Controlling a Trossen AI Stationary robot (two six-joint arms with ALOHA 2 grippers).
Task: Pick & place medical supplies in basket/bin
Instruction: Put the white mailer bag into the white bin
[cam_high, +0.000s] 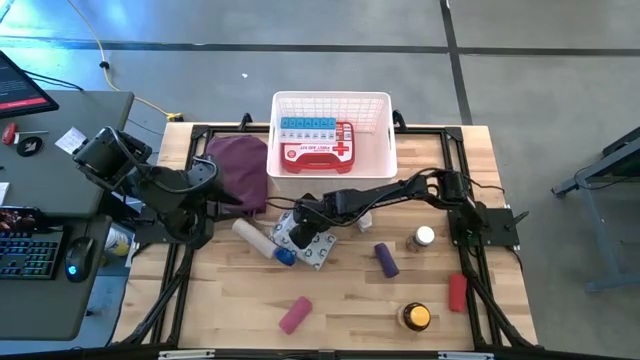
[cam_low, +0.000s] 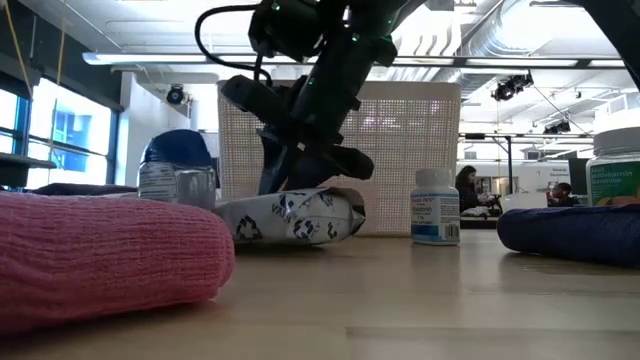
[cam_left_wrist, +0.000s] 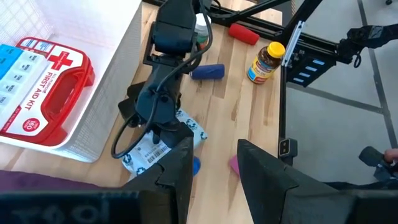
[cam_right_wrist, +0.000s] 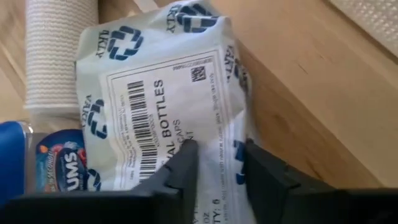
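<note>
The white packet (cam_high: 308, 240) lies flat on the table just in front of the basket (cam_high: 385, 140), and I have the right gripper (cam_right_wrist: 217, 163) over it, fingers slightly apart. I'd pinch its middle, clear of the blue-capped bottle (cam_high: 285, 257) beside it. Actual contact is hard to judge. The left gripper (cam_left_wrist: 211, 165) waits open.

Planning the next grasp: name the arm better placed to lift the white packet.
Right. Its gripper is directly over the packet, fingers open astride it. The left gripper sits back by the maroon pouch.
</note>
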